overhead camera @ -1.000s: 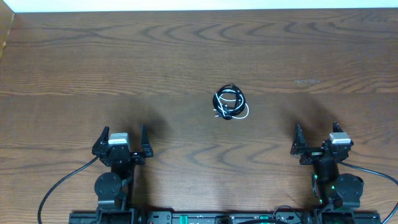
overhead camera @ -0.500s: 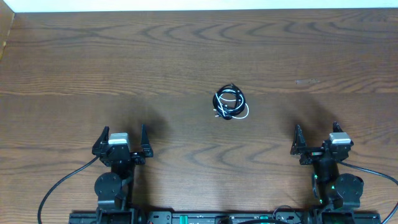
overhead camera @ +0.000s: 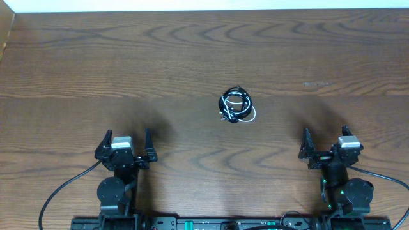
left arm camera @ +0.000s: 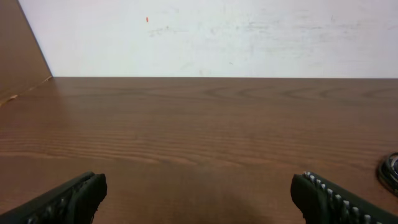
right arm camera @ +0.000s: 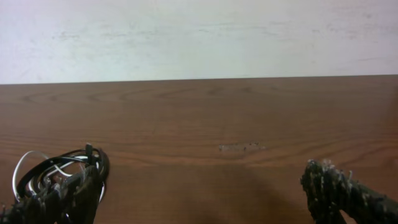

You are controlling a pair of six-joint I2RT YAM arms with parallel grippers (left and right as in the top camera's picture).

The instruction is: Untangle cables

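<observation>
The left gripper (overhead camera: 126, 143) and right gripper (overhead camera: 324, 144) sat with fingers apart, empty. The cables (overhead camera: 236, 106) (light, limp, probably slippery) lay well ahead, between both; the white outer loop (overhead camera: 253, 115) looked easiest to pinch.

The 2 cables (overhead camera: 236, 107) lie tangled together in 1 small, flat coil on the worktop (overhead camera: 160, 57), slightly right of its middle. The black cord (overhead camera: 234, 100) forms most of the loops. The white cord (overhead camera: 253, 115) (only partly seen) curves out at the coil's near right edge.
</observation>
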